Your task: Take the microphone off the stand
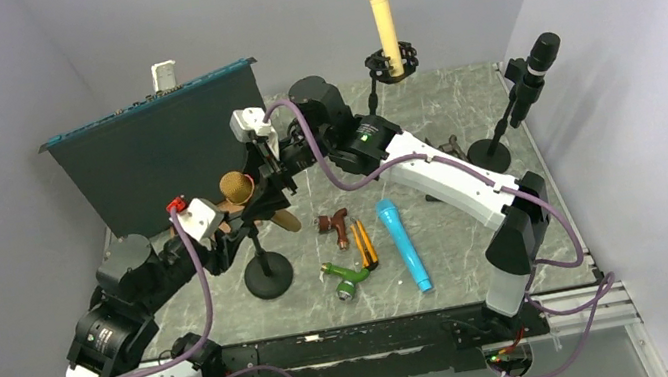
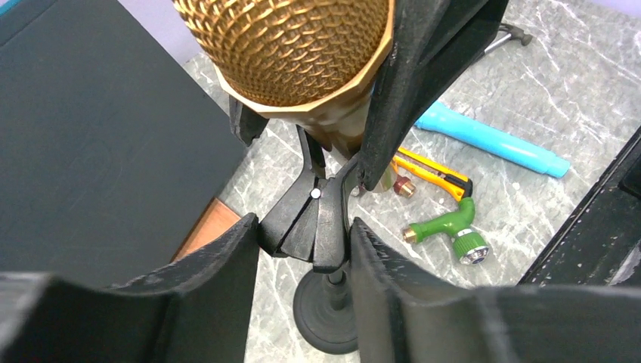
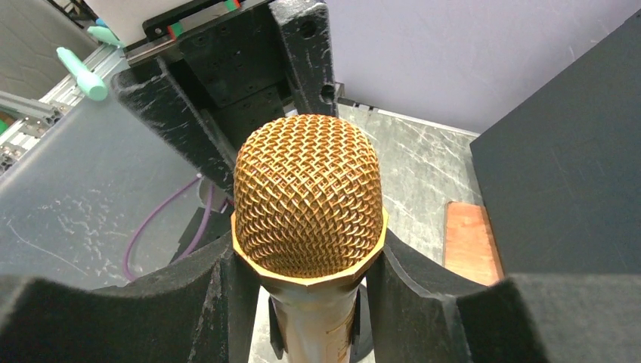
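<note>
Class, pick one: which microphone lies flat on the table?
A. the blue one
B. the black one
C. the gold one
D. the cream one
A: the blue microphone lies on its side on the table beside the yellow utility knife; the gold microphone is up off the surface at its stand.

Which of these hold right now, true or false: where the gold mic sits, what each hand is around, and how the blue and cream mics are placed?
1. The gold microphone sits between the right hand fingers. True.
2. The gold microphone lies loose on the table. False: it sits in the stand's clip.
3. The left hand straddles the clip. True.
4. The blue microphone stands upright in a stand. False: it lies flat on the table.
5. The cream microphone stands upright at the back. True.
</note>
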